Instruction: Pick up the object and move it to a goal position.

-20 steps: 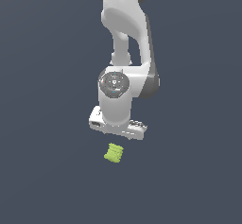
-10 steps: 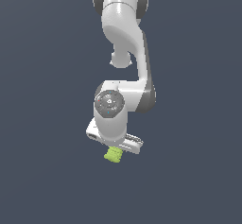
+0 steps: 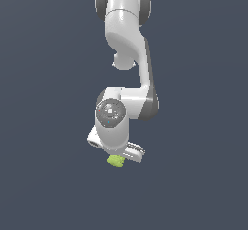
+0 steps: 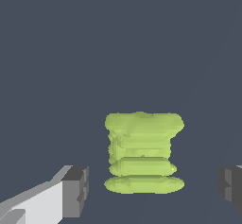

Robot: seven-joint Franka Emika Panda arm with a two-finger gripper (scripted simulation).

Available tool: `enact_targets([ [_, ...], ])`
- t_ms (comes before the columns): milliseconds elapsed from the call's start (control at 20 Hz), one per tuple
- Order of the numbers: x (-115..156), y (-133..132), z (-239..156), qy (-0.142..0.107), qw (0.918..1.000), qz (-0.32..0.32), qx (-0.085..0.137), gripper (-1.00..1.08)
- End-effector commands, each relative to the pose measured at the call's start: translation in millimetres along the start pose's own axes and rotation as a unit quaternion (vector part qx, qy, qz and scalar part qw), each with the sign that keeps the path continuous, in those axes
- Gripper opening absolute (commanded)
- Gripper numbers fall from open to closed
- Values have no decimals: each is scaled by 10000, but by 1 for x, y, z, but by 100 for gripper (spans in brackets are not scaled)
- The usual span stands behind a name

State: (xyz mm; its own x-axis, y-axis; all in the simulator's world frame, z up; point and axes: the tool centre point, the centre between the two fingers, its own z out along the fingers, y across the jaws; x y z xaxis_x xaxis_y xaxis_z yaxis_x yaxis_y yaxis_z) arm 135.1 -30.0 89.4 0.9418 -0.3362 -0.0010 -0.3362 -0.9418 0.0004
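One yellow-green ridged object (image 4: 143, 152) lies on the plain dark surface, directly beneath my gripper (image 3: 116, 155). In the wrist view my two fingers (image 4: 75, 191) are spread wide, one on either side of the object, with clear gaps and no contact. In the exterior view my white arm (image 3: 127, 54) hangs downward, and only a lower part of the object (image 3: 115, 161) shows below the gripper.

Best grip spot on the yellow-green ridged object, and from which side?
Judging by the wrist view, grip the yellow-green ridged object across its narrower ridged middle, coming straight down from above. The open gripper already has a finger on each side with gaps, and the wider end flanges should help stop slipping.
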Motion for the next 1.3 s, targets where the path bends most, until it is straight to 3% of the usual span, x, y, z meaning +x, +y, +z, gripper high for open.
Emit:
enact_targets([
  [0,0,0,0,2,10000,0,1,100],
  [550,-1,0,47,4,10000,7,2,100],
  [900,1,0,50,5,10000,10,3,100],
  [950,1,0,50,5,10000,10,3,-100],
  [1250,1,0,50,5,10000,10,3,-100],
])
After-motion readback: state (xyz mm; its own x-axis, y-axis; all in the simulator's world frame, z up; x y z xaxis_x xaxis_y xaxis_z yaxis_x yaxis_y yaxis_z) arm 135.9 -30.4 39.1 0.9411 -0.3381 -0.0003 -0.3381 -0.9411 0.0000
